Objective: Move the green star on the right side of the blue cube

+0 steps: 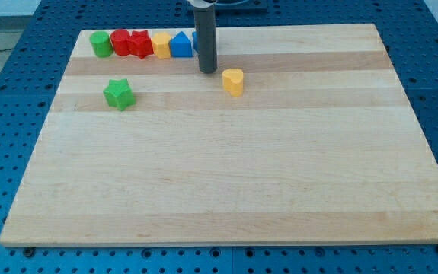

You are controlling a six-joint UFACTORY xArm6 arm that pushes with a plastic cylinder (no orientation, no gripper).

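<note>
With no fingers to open or close, my tip (208,71) rests on the bench (226,183), green star (119,93) well to its left, blue cube (196,41) mostly hidden just behind it.

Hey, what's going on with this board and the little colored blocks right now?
A robot arm's dark rod has my tip near the view's top, just right of a row of blocks. The green star sits alone lower left, untouched. The blue cube is mostly hidden behind the rod. A yellow block lies just right of the tip.
</note>
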